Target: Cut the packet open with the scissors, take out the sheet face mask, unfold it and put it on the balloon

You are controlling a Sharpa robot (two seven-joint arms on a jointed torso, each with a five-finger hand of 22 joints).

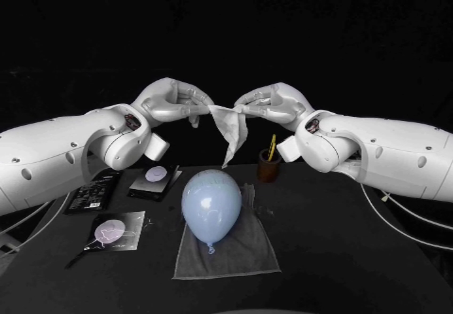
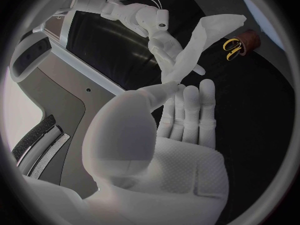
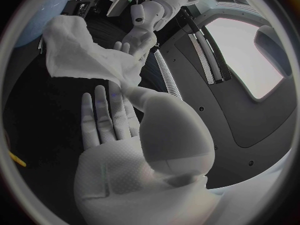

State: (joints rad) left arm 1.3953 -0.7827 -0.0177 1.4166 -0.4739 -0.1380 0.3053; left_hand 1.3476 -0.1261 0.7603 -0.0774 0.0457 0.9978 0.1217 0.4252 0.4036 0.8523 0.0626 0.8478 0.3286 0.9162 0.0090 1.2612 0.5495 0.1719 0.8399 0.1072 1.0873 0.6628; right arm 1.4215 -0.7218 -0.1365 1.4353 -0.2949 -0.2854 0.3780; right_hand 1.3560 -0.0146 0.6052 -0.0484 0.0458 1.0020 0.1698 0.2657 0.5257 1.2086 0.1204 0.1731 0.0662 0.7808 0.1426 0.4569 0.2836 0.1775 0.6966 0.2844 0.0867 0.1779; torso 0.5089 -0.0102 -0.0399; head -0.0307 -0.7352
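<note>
In the upper middle of the frame, the left hand (image 1: 175, 101) and right hand (image 1: 271, 104) each pinch an edge of the sheet face mask (image 1: 230, 134), which hangs above the balloon (image 1: 211, 204). It seems partly folded. A hard pull could tear it, and a weak pinch could drop it.

We see a black table (image 1: 378, 261) with a matte top, taking up the lower half of the head view. Behind its far edge there's a plain black backdrop (image 1: 226, 39); we can't tell whether it's wall or curtain. Light is dim. The tabletop reads dark grey near us and blends into the black toward the back. Floor is hidden from us.
</note>
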